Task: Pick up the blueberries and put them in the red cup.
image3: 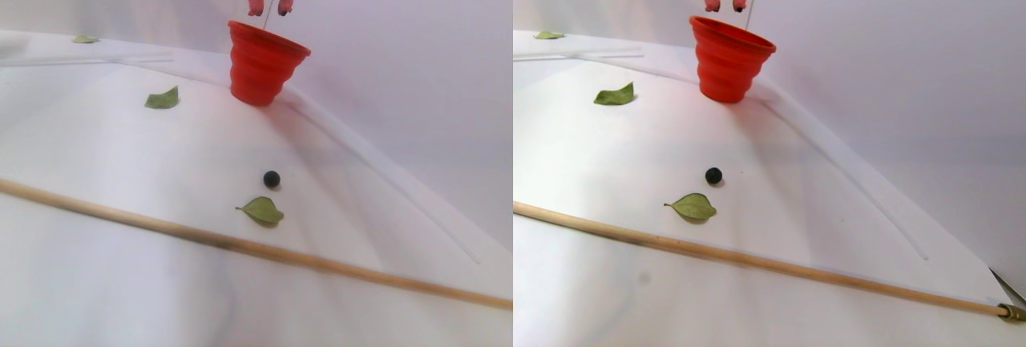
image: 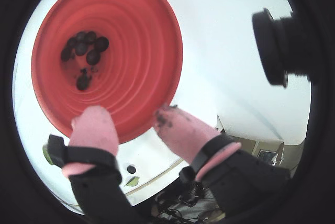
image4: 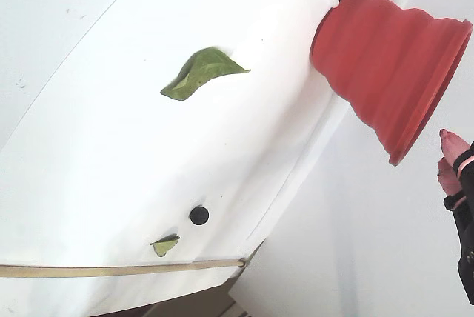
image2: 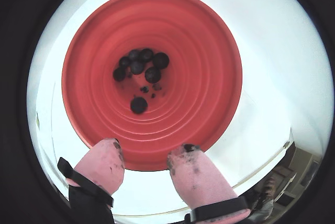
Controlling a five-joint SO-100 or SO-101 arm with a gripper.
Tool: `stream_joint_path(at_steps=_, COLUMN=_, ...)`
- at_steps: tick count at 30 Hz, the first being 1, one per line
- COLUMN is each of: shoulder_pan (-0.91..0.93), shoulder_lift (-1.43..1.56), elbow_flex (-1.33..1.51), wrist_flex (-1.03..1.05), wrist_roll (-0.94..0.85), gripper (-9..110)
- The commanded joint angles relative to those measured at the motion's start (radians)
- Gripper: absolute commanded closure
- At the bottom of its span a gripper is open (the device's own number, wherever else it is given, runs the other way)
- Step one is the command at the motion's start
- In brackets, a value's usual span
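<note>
In a wrist view we see our gripper [image: 133,116] with its two pink fingertips [image: 94,127] spread apart and empty, both overlapping the near rim of the red cup [image: 136,41]. Beyond the fingertips, at the cup's bottom, lie the blueberries [image: 84,48], a cluster plus one set slightly nearer us. Below the fingers, on the white table [image: 225,56], sits a single berry [image: 131,169] beside a green leaf [image: 132,181].

In the other wrist view the gripper [image2: 149,153] is again parted, holding nothing, and the cup [image2: 209,77] fills the space just past the fingertips, with the blueberries [image2: 141,64] deep inside.

In the stereo pair the gripper [image3: 268,6] hangs just above the cup's [image3: 256,66] rim; the loose berry [image3: 272,179] lies well apart, near a leaf [image3: 261,210] and a wooden stick [image3: 240,243].

In the fixed view the fingertips [image4: 450,143] are beside the cup [image4: 385,58] mouth, and the stray berry [image4: 198,215] rests far off.
</note>
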Motion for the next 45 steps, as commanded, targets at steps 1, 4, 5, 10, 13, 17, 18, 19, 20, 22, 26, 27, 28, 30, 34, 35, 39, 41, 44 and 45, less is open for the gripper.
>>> stream_joint_path(at_steps=1, shoulder_pan=0.057, shoulder_lift=0.057, elbow_flex=-0.057, wrist_flex=-0.025, wrist_roll=0.026, gripper=84)
stream_joint_path(at_steps=4, shoulder_pan=0.063, shoulder_lift=0.075, elbow_flex=-0.038, wrist_flex=-0.021, wrist_roll=0.035, gripper=84)
stream_joint_path(at_steps=5, shoulder_pan=0.063, shoulder_lift=0.084, elbow_flex=-0.029, wrist_flex=-0.018, wrist_roll=0.035, gripper=85)
stream_joint_path(at_steps=10, shoulder_pan=0.063, shoulder_lift=0.13, elbow_flex=-0.02, wrist_flex=0.046, wrist_roll=0.043, gripper=85)
stream_joint_path(at_steps=13, shoulder_pan=0.055, shoulder_lift=0.166, elbow_flex=-0.011, wrist_flex=0.094, wrist_roll=0.051, gripper=86)
stream_joint_path(at_steps=17, shoulder_pan=0.044, shoulder_lift=0.212, elbow_flex=0.011, wrist_flex=0.164, wrist_roll=0.058, gripper=87)
stream_joint_path(at_steps=18, shoulder_pan=0.043, shoulder_lift=0.219, elbow_flex=0.015, wrist_flex=0.178, wrist_roll=0.061, gripper=87)
stream_joint_path(at_steps=19, shoulder_pan=0.041, shoulder_lift=0.225, elbow_flex=0.021, wrist_flex=0.189, wrist_roll=0.064, gripper=87)
stream_joint_path(at_steps=20, shoulder_pan=0.04, shoulder_lift=0.229, elbow_flex=0.026, wrist_flex=0.204, wrist_roll=0.069, gripper=87)
stream_joint_path(at_steps=22, shoulder_pan=0.037, shoulder_lift=0.232, elbow_flex=0.034, wrist_flex=0.236, wrist_roll=0.077, gripper=87)
stream_joint_path(at_steps=26, shoulder_pan=0.032, shoulder_lift=0.242, elbow_flex=0.063, wrist_flex=0.284, wrist_roll=0.089, gripper=87)
stream_joint_path(at_steps=27, shoulder_pan=0.032, shoulder_lift=0.247, elbow_flex=0.072, wrist_flex=0.296, wrist_roll=0.091, gripper=87)
stream_joint_path(at_steps=28, shoulder_pan=0.031, shoulder_lift=0.256, elbow_flex=0.087, wrist_flex=0.302, wrist_roll=0.094, gripper=87)
stream_joint_path(at_steps=30, shoulder_pan=0.026, shoulder_lift=0.276, elbow_flex=0.118, wrist_flex=0.319, wrist_roll=0.097, gripper=88)
stream_joint_path(at_steps=34, shoulder_pan=0.025, shoulder_lift=0.302, elbow_flex=0.172, wrist_flex=0.334, wrist_roll=0.098, gripper=88)
stream_joint_path(at_steps=35, shoulder_pan=0.023, shoulder_lift=0.307, elbow_flex=0.181, wrist_flex=0.344, wrist_roll=0.098, gripper=88)
stream_joint_path(at_steps=39, shoulder_pan=0.021, shoulder_lift=0.327, elbow_flex=0.212, wrist_flex=0.362, wrist_roll=0.1, gripper=88)
stream_joint_path(at_steps=41, shoulder_pan=0.021, shoulder_lift=0.331, elbow_flex=0.23, wrist_flex=0.368, wrist_roll=0.101, gripper=88)
stream_joint_path(at_steps=44, shoulder_pan=0.025, shoulder_lift=0.364, elbow_flex=0.275, wrist_flex=0.368, wrist_roll=0.107, gripper=88)
stream_joint_path(at_steps=45, shoulder_pan=0.029, shoulder_lift=0.379, elbow_flex=0.291, wrist_flex=0.368, wrist_roll=0.109, gripper=88)
